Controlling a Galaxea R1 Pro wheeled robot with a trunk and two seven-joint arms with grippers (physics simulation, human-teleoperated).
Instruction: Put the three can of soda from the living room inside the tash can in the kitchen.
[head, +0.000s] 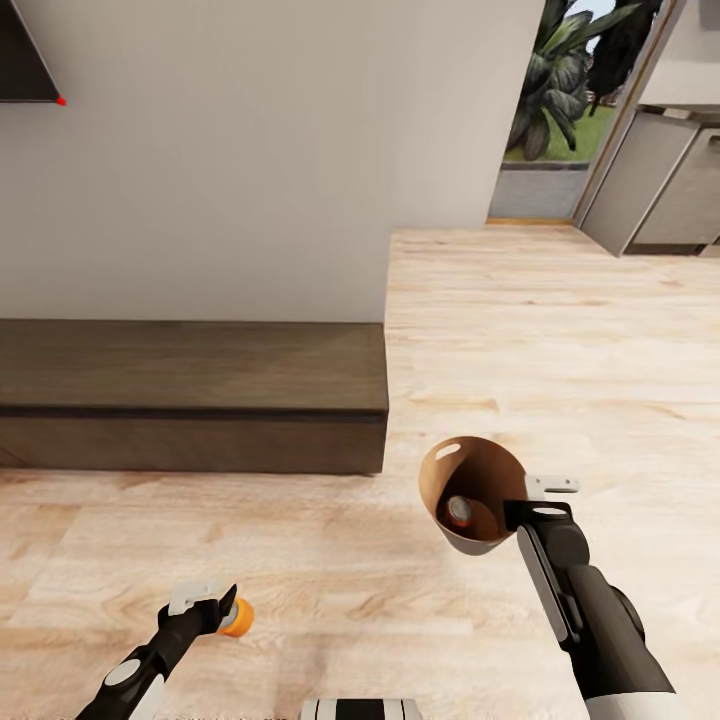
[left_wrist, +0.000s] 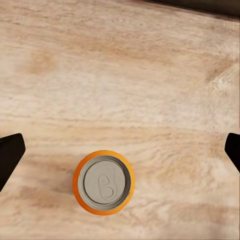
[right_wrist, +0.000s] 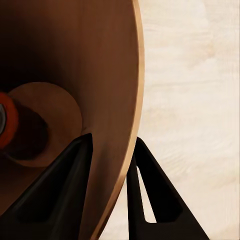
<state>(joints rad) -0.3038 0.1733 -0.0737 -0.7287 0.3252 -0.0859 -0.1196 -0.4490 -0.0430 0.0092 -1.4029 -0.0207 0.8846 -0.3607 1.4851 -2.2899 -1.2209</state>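
Observation:
One orange soda can stands upright on the wood floor, its silver-grey top facing the left wrist camera. My left gripper hovers over it, open, with its black fingers wide apart on either side and not touching it. My right gripper is shut on the wall of the trash can, one finger inside and one outside. The bin is lifted and tilted, its tan-brown inside toward me. A second orange can lies at its bottom.
A long low dark wooden bench runs along the white wall ahead on the left. A black TV corner shows top left. Open plank floor leads right toward grey cabinets and a glass door with plants.

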